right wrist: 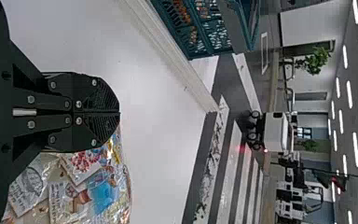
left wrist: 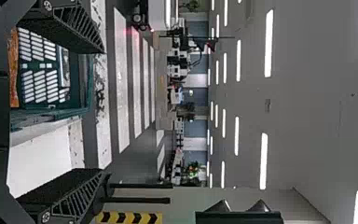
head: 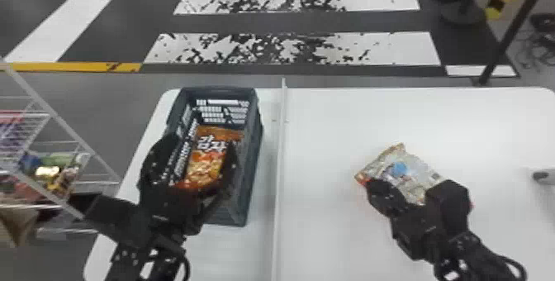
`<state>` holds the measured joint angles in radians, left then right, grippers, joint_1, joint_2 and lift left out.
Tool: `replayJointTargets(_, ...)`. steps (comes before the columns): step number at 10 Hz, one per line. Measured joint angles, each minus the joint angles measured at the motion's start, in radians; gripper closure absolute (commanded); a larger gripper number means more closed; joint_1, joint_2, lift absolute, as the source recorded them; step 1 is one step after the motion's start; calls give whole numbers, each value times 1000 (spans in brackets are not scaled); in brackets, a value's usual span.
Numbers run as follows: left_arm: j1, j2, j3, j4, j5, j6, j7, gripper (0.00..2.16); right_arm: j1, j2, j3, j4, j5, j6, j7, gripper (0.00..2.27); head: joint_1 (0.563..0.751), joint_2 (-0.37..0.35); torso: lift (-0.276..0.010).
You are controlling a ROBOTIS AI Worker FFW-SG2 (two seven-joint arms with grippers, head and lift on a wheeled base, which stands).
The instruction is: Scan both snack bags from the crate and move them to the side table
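Observation:
In the head view my left gripper [head: 201, 143] is over the dark crate [head: 252, 148], fingers spread on either side of the orange snack bag [head: 208, 162] inside it. The left wrist view has that gripper [left wrist: 104, 112] wide open, with a strip of the orange bag [left wrist: 13, 70] near the crate's slotted wall [left wrist: 87, 88]. On the right part of the white surface lies a silvery snack bag [head: 406, 170], my right gripper [head: 375, 186] over its near left edge. Seen from the right wrist, this gripper [right wrist: 118, 112] has its fingertips together beside the printed bag [right wrist: 98, 191].
A raised white strip [head: 280, 156] separates the crate's side from the right-hand white tabletop [head: 330, 123]. Wire shelves with packages [head: 45, 168] stand at the left. A small dark-tipped object [head: 541, 175] is at the right edge.

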<state>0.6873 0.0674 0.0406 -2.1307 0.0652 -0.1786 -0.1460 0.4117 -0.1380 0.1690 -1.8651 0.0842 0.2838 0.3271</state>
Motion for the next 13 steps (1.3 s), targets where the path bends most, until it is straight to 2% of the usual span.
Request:
replayJointTargets(3, 0, 0, 4, 2, 14, 2, -4, 90, -93, -1, 47, 70, 38, 58, 0, 2216, 695, 178, -75)
replayJointTargets(6, 1, -1, 4, 2, 30, 9, -15, 90, -190, -1, 56, 184, 45, 64, 0, 2213, 695, 164, -75)
replayJointTargets(9, 3, 0, 2, 2, 31, 12, -15, 90, -245, -2, 38, 248, 47, 62, -10, 2216, 695, 137, -75)
replayJointTargets(13, 0, 2, -5, 3, 31, 12, -20, 90, -264, -1, -27, 270, 32, 59, -31, 2216, 695, 81, -75)
